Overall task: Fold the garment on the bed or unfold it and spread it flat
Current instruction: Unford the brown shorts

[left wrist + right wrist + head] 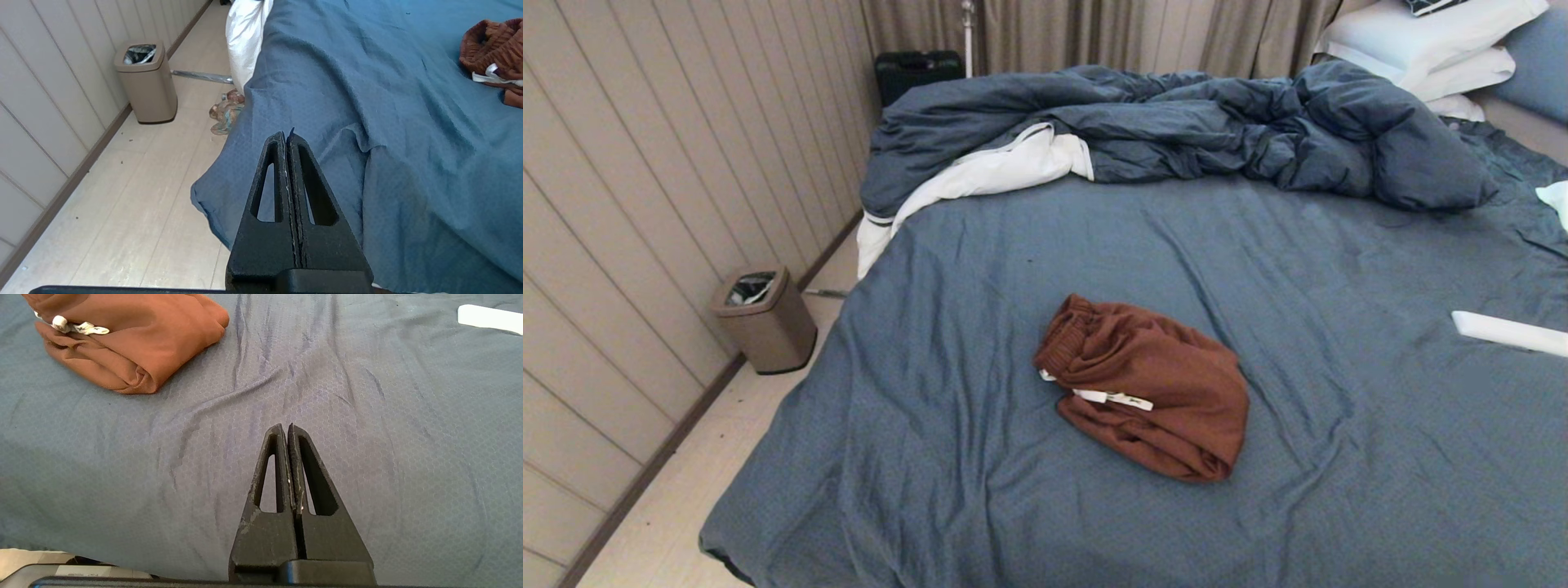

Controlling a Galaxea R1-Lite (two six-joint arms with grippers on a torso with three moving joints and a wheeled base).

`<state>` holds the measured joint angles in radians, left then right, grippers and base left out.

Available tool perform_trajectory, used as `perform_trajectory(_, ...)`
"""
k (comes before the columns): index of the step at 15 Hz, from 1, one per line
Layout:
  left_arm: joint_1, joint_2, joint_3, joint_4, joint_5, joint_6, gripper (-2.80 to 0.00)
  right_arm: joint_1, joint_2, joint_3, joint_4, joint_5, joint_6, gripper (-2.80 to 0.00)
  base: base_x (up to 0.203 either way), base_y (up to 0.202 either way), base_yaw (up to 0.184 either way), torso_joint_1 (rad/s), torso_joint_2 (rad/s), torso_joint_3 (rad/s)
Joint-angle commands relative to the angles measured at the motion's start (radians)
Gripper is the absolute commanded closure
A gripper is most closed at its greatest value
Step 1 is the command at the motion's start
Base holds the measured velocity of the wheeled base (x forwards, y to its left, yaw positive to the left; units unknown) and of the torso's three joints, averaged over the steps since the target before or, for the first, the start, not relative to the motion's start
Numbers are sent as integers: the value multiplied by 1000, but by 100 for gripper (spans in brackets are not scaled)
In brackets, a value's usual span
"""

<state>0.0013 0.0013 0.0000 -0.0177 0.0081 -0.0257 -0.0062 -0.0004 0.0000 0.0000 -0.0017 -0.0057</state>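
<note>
The rust-brown shorts (1147, 388) lie bunched and folded over in the middle of the bed's slate-blue sheet (980, 343), waistband toward the far left, white drawstring (1112, 398) across the front. They also show in the left wrist view (494, 45) and the right wrist view (130, 339). Neither arm appears in the head view. My left gripper (286, 134) is shut and empty over the bed's near left corner. My right gripper (284, 428) is shut and empty above bare sheet, well short of the shorts.
A rumpled dark-blue duvet (1176, 131) with white lining fills the far side, white pillows (1429, 41) at the far right. A white strip (1507, 332) lies on the sheet at right. A tan bin (765, 318) stands on the floor by the wall.
</note>
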Motion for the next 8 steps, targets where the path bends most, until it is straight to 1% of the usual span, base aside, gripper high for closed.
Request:
perform_trajectory(1,0,2,0,-1,0,0,0,0,0,0,0,0,0,0,0,0,0,0,0,0)
perform_trajectory(8,0,2,0,-1,0,0,0,0,0,0,0,0,0,0,0,0,0,0,0,0)
